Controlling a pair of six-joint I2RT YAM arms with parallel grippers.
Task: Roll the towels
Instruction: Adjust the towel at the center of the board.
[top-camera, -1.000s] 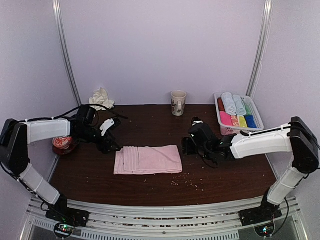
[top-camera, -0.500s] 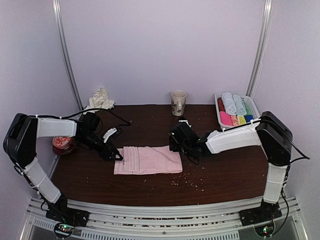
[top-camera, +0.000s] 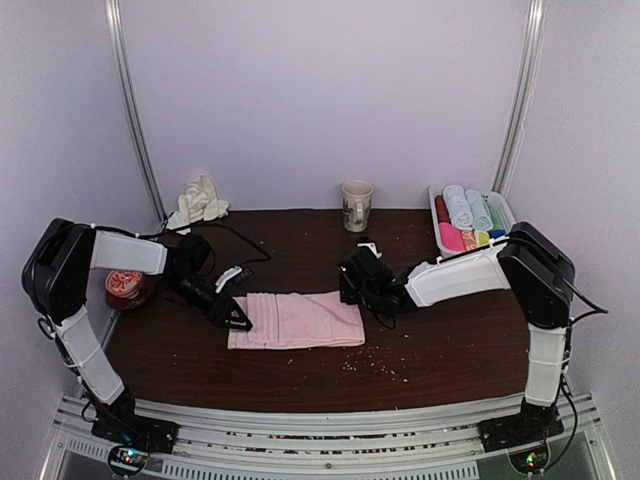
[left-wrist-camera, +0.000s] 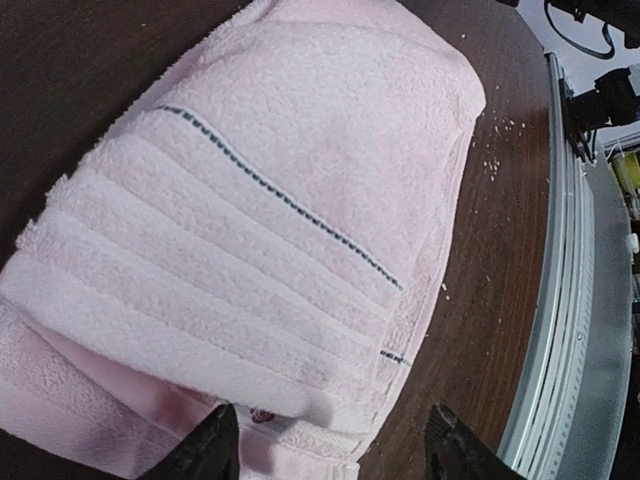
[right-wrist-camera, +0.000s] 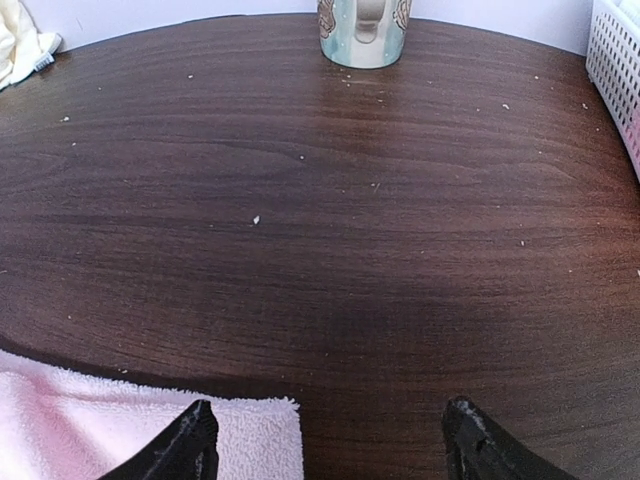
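The pink towel (top-camera: 295, 320) lies folded flat in the near middle of the surface (top-camera: 450, 340), its long side running left to right. Its striped left end sits right at the left gripper (left-wrist-camera: 330, 455), and its far right corner lies just under the right gripper (right-wrist-camera: 330, 445).

The surface is dark wood, scattered with pale crumbs (top-camera: 375, 365) to the near right of the towel. A red dish (top-camera: 125, 287) sits at the left edge. Further back a cup (top-camera: 356, 205) stands at the far middle, a white basket (right-wrist-camera: 615, 70) of rolled towels at the far right, and the cream towel (top-camera: 200, 200) lies crumpled in the far left corner. Plain pale walls (top-camera: 320, 100) close in the back and sides.

The left gripper is spread, the towel's edge between its fingers; I cannot tell whether they touch it. The right gripper is spread wide, holding nothing.
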